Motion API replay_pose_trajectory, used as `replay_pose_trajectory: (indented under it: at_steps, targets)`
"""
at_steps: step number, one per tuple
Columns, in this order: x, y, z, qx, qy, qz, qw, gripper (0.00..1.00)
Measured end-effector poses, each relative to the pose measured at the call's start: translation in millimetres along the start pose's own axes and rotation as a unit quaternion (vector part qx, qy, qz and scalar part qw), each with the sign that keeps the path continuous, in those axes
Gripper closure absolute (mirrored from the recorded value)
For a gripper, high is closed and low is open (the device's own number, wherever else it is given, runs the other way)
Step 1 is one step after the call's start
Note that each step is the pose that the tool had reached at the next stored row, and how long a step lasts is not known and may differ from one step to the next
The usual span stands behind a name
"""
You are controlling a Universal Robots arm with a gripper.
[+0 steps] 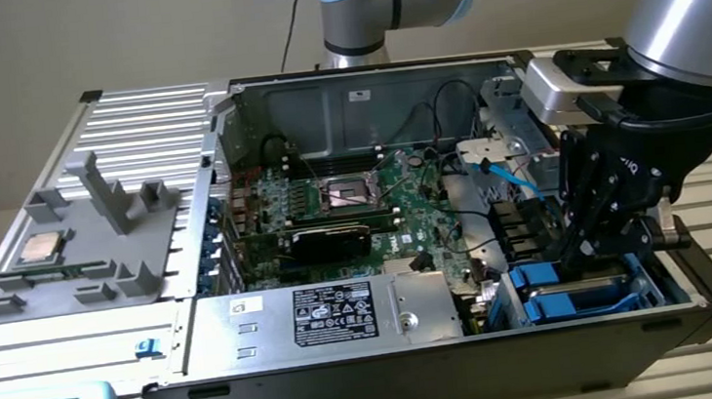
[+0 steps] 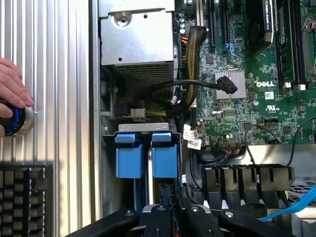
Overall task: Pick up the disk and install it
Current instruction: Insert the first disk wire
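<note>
A robot arm's black gripper (image 1: pixel 593 257) reaches down into the drive bay at the front corner of an open computer case (image 1: pixel 347 382), on the exterior view's right. The disk (image 2: pixel 165 195) stands on edge in that bay beside a second blue carrier (image 2: pixel 130 155); its blue rails (image 2: pixel 164 154) rise just ahead of the gripper, whose fingers (image 2: pixel 159 217) sit drawn close together on either side of the disk's thin edge, clamped on it. Next to the bay lies a silver power supply box (image 1: pixel 325 315) with a black label, and beyond it the green motherboard (image 1: pixel 371 208) with its cables. A grey plastic fixture (image 1: pixel 87 250) rests on the ribbed metal counter (image 1: pixel 31 353) at the exterior view's left, carrying a small square silver chip (image 1: pixel 42 247). In the wrist view, a person's hand (image 2: pixel 11 94) rests on a round blue-ringed knob (image 2: pixel 19 121) above a black keyboard (image 2: pixel 24 197).
</note>
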State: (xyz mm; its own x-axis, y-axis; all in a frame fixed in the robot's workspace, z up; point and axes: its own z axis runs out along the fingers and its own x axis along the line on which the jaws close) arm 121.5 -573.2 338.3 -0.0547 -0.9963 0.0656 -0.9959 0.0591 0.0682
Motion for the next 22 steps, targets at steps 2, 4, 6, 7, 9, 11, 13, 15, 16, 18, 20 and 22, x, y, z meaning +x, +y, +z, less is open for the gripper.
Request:
replay_pose_trajectory:
  at_steps: [2,4,6,7,9,11,13,15,16,18,20,22]
  targets:
    - [0.0,0.1,-0.4,0.0000,-0.0002,0.000,1.0000,0.84]
    - [0.0,0.1,-0.6,-0.0001,-0.0008,0.000,1.0000,0.84]
    - [0.2,0.1,-0.5,-0.0001,-0.0015,0.000,1.0000,0.84]
    - [0.4,0.1,-0.5,-0.0001,-0.0017,0.001,1.0000,0.84]
    - [1.2,-0.1,-0.4,-0.0002,-0.0020,0.001,1.0000,0.84]
    - [1.8,-0.7,-0.4,-0.0003,-0.0020,0.001,1.0000,0.84]
    - [2.1,-1.1,-0.4,-0.0003,-0.0021,0.002,1.0000,0.84]
    - [2.6,-1.1,-0.4,-0.0003,-0.0023,0.002,1.0000,0.84]
    - [2.8,-0.9,-0.3,-0.0002,-0.0025,0.002,1.0000,0.84]
    - [3.6,-0.7,-0.2,-0.0003,-0.0028,0.002,1.0000,0.84]
    - [3.8,-0.4,-0.2,-0.0003,-0.0029,0.003,1.0000,0.84]
    - [3.9,-0.4,-0.2,-0.0004,-0.0029,0.004,1.0000,0.84]
